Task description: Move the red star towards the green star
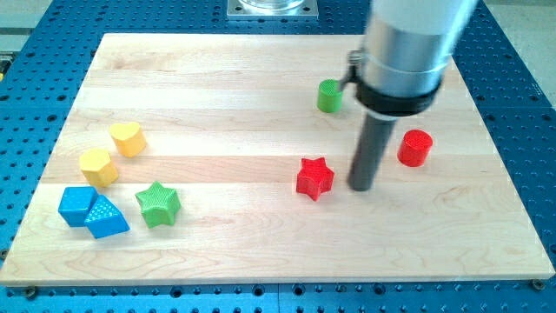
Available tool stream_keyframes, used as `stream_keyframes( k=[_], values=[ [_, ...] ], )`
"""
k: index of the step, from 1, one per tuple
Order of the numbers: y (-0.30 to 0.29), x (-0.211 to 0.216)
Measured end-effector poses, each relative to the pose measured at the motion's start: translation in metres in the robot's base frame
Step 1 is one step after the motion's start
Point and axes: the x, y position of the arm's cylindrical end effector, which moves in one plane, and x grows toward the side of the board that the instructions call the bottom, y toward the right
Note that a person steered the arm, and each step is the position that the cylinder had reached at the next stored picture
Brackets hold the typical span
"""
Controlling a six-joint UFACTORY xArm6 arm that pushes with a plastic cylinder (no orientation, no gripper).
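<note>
Red star (314,178) lies flat, no long axis, my bare tip (360,188) just to its right.

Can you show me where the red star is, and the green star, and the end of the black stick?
red star (314,177), camera view, on its top face.
green star (157,204), camera view, on the middle of its top.
my tip (360,188), camera view, the rod's very bottom end, just right of the red star.
</note>
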Motion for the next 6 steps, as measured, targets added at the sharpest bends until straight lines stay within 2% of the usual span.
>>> stream_keyframes(
  k=[1, 3, 4, 6],
  values=[
    [-0.071, 0.000],
    [-0.079, 0.030],
    [-0.119, 0.021],
    [-0.125, -0.005]
  ],
)
